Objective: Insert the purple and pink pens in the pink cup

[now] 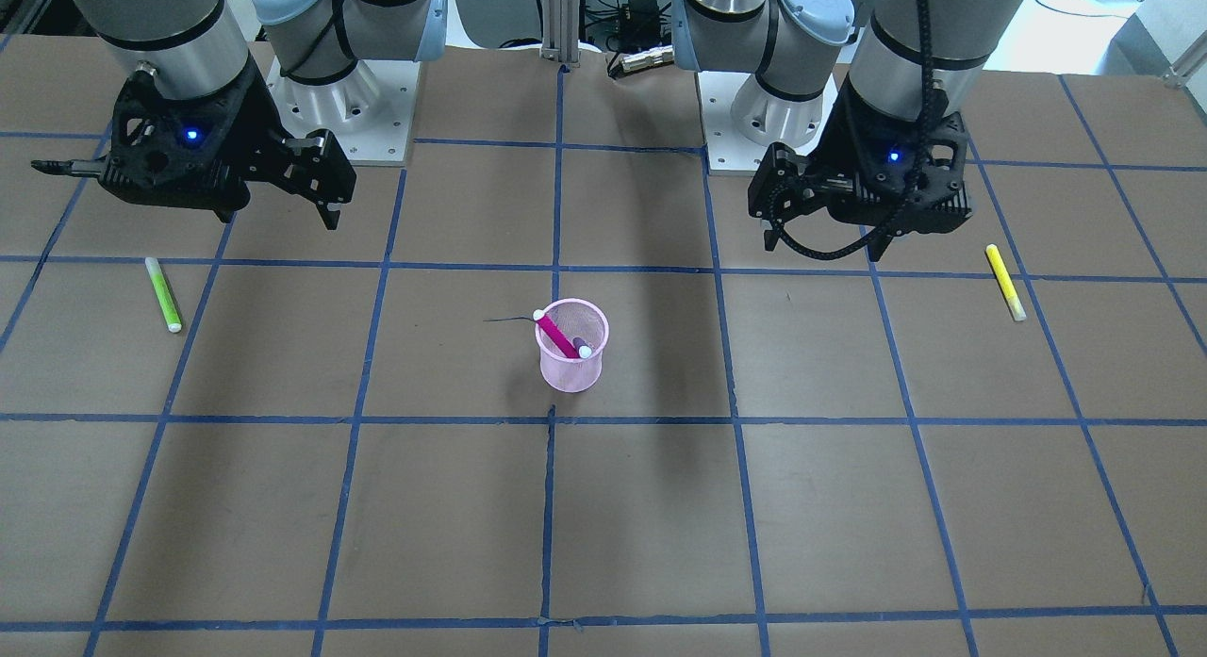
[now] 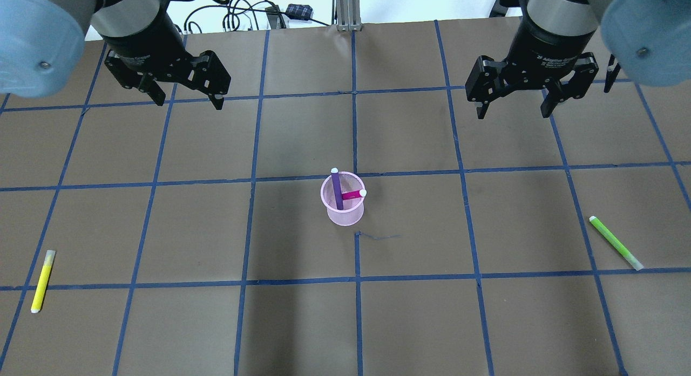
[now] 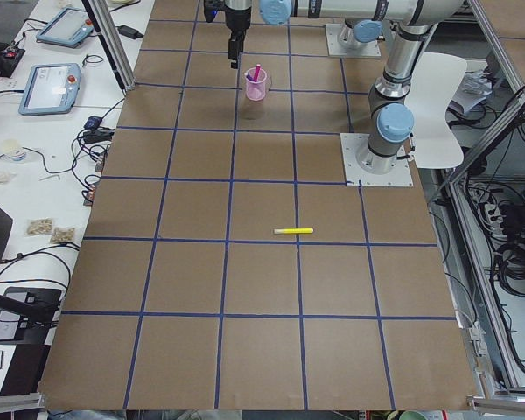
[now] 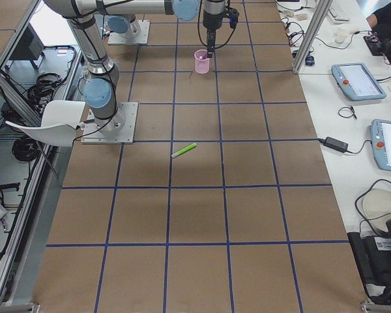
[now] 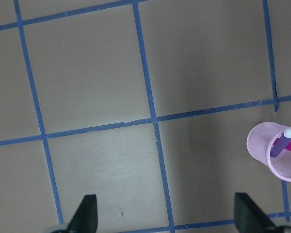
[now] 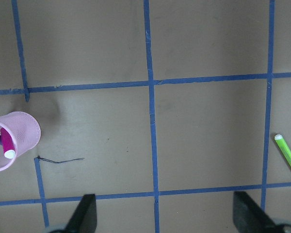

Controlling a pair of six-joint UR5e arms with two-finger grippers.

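Note:
The pink mesh cup (image 2: 345, 217) stands upright near the table's middle. The purple pen (image 2: 337, 190) and the pink pen (image 2: 353, 195) both stand tilted inside it, their white caps above the rim. My left gripper (image 2: 189, 102) is open and empty, high above the table, back and left of the cup. My right gripper (image 2: 513, 113) is open and empty, high, back and right of the cup. The cup shows at the right edge of the left wrist view (image 5: 262, 145) and at the left edge of the right wrist view (image 6: 26, 131).
A yellow pen (image 2: 42, 280) lies flat at the table's near left. A green pen (image 2: 615, 242) lies flat at the near right and shows in the right wrist view (image 6: 288, 158). Blue tape lines grid the brown table. A thin dark mark (image 2: 380, 237) lies beside the cup.

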